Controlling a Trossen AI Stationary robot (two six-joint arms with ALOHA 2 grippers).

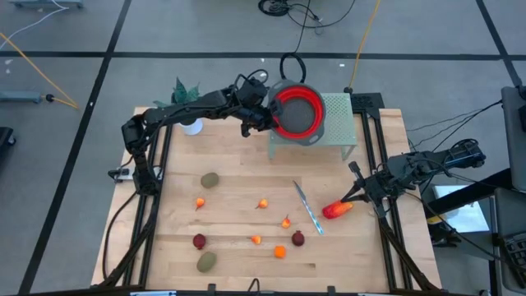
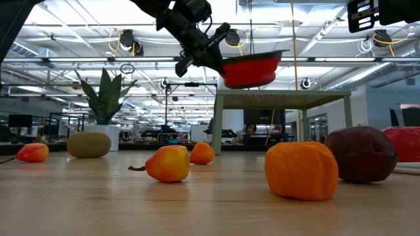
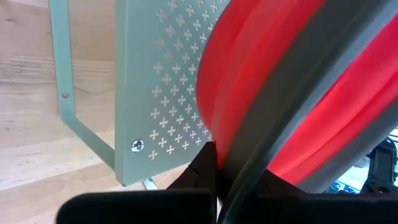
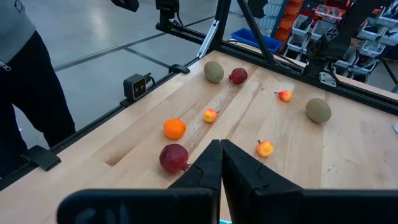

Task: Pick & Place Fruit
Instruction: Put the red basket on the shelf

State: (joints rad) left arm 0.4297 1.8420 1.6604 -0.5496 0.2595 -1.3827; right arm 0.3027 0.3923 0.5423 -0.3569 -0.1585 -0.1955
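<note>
One elongated fruit (image 1: 337, 210) lies beside the right tool (image 1: 352, 197).

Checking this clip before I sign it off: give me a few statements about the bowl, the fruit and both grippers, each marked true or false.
1. The left gripper holds the red bowl by its rim, lifted above the green perforated stand. True.
2. Several pieces of fruit already lie in the bowl. False: no fruit shows in the bowl; the pieces in view lie on the table.
3. The right gripper is shut and holds nothing. True.
4. The knife lies at the table's left edge, beside the plant. False: it lies right of centre, next to the elongated red-orange piece.
5. The right gripper hovers over the stand. False: it is near the table's right edge, by the red-orange piece.
</note>
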